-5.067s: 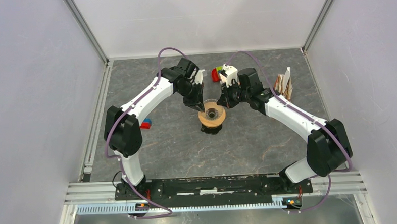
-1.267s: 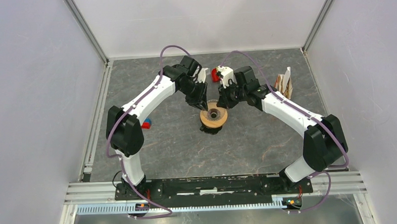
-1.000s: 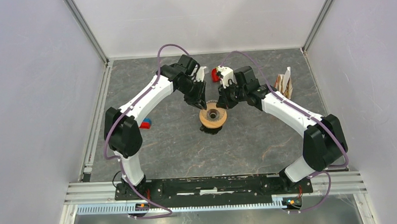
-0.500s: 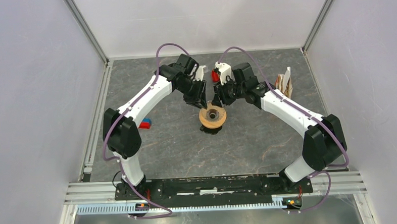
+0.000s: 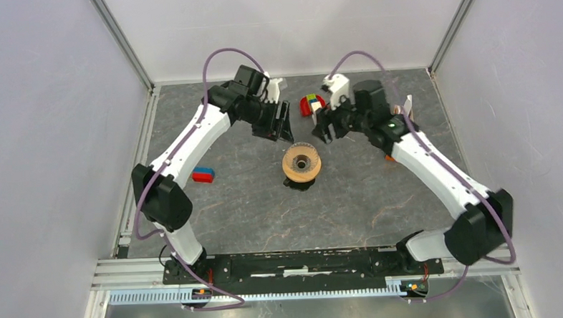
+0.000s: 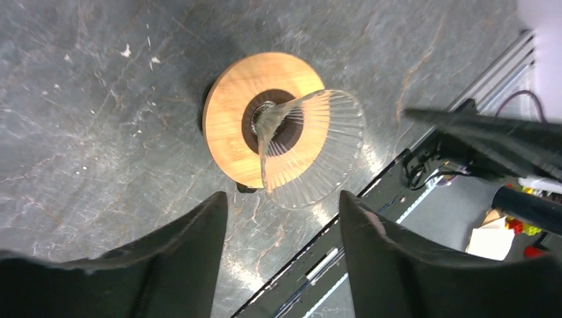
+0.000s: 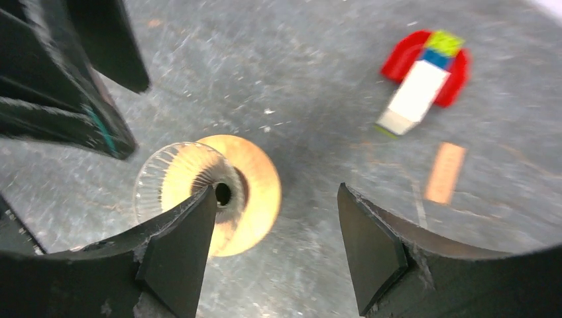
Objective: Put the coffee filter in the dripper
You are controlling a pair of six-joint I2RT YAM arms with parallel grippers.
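We see the top view evenly lit from above, its pale walls bright and the shadows on the table faint. In the left wrist view the dripper is sharp, its ribbed glass glinting, a soft shadow beside it; the left gripper's fingers are out of focus. Motion blur smears the right wrist view, softening the toy blocks.

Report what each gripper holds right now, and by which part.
Nothing is held. The left gripper and the right gripper both stand open, with nothing between their fingers, and both are clear of the dripper.
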